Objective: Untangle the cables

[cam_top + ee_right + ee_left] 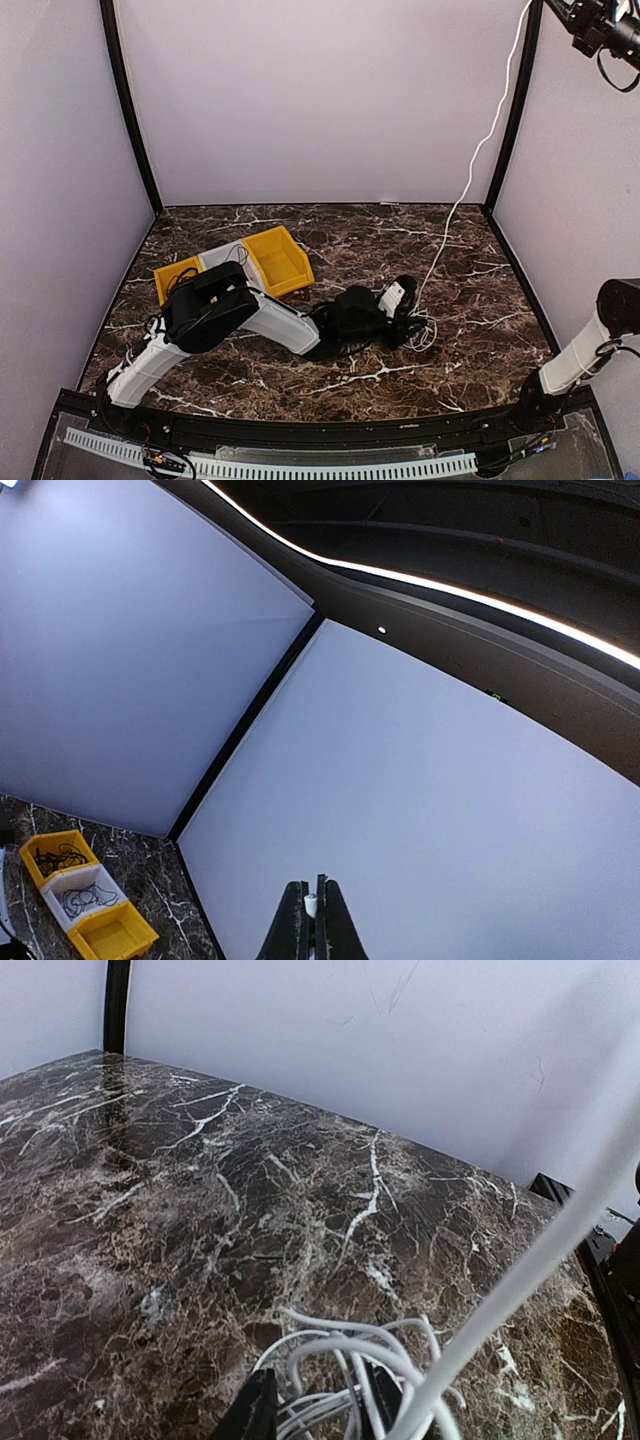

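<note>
A tangle of white cables (pixel 424 335) lies on the marble table right of centre. My left gripper (pixel 405 325) is down on it. In the left wrist view its jaws (pixel 320 1400) stand narrow, with several white loops (pixel 350 1345) that run between the two fingers. One white cable (pixel 470 165) rises taut from the tangle to the top right; it crosses the left wrist view as a blurred white strand (pixel 540 1260). My right gripper (pixel 600 30) is raised high there, shut on that cable's small white end (pixel 314 907). Black cables (pixel 58 858) and a grey one (pixel 84 896) lie in bins.
Three bins stand in a row at the left: a yellow bin (pixel 175 280) with black cables, a white bin (pixel 222 258) with a grey cable, and a yellow bin (pixel 278 260) with nothing in it. Pale walls enclose the marble table (pixel 470 370).
</note>
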Robot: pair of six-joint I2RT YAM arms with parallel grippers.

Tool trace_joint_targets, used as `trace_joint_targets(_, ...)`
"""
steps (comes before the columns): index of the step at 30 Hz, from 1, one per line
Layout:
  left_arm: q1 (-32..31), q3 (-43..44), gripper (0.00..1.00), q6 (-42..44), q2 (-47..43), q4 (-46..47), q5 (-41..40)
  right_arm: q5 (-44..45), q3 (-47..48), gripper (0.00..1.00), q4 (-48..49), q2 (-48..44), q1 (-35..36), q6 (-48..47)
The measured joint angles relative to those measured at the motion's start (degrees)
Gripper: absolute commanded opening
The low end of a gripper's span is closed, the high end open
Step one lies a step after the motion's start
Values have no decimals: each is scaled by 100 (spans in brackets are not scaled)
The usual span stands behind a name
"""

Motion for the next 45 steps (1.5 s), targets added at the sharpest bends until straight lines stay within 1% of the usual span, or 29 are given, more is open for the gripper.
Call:
trace_joint_targets(3,20,-118,37,-101,0,20,61,-83,-37,0,129,114,-52,179)
trace_joint_targets(5,20,-203,38,-162,0,22,83,-83,-66,0,175,219,-105,302)
trace_joint_targets(9,20,-531,35,-223,-72,308,87,-92,-203,0,330,293,-275,509)
trace_joint_targets(11,20,-968,34,-243,-286,507,72,-74,-654,0,402,101,-302,437)
trace_joint_targets(15,31,-2009,33,-243,-935,761,-55,70,-2780,0,352,-804,-304,-87)
trace_joint_targets(18,31,-2540,33,-234,-1447,782,-170,407,-4870,0,212,-1519,-315,-686)
trace_joint_targets(20,31,-2695,33,-216,-1753,748,-208,710,-6063,0,68,-1808,-326,-1060)
trace_joint_targets(23,31,-2776,33,-192,-2186,643,-214,1298,-7602,0,-166,-2122,-387,-1574)
trace_joint_targets(26,39,-2776,34,-146,-2448,448,-136,1862,-8675,0,-376,-2435,-525,-2022)
trace_joint_targets(27,42,-2776,35,-125,-2503,354,-105,2070,-8996,5,-413,-2573,-601,-2188)
trace_joint_targets(28,42,-2774,36,-103,-2522,267,-72,2212,-9169,15,-426,-2660,-658,-2304)
trace_joint_targets(29,42,-2761,37,-85,-2524,195,-52,2382,-9346,30,-424,-2743,-715,-2450)
trace_joint_targets(30,42,-2750,37,-70,-2524,70,-26,2533,-9475,42,-428,-2789,-752,-2592)
trace_joint_targets(31,42,-2747,39,-63,-2524,-31,-15,2658,-9545,52,-455,-2798,-774,-2706)
trace_joint_targets(32,42,-2739,40,-52,-2524,-136,-4,2785,-9578,59,-533,-2761,-791,-2944)
trace_joint_targets(34,42,-2697,45,-44,-2524,-302,-9,2846,-9556,68,-699,-2636,-791,-3276)
trace_joint_targets(35,42,-2664,48,-44,-2522,-361,-13,2815,-9525,70,-850,-2566,-782,-3499)
trace_joint_targets(37,42,-2594,52,-44,-2522,-450,-28,2756,-9444,70,-1191,-2446,-693,-3904)
trace_joint_targets(39,42,-2559,54,-61,-2522,-509,-55,2736,-9427,69,-1425,-2409,-422,-4199)
trace_joint_targets(42,42,-2557,56,-105,-2522,-608,-79,2796,-9471,69,-1626,-2358,422,-4540)
trace_joint_targets(44,42,-2557,58,-155,-2522,-647,-96,2789,-9595,68,-1641,-2247,990,-4618)
trace_joint_targets(45,44,-2562,60,-186,-2524,-645,-96,2776,-9665,68,-1637,-2155,1191,-4618)
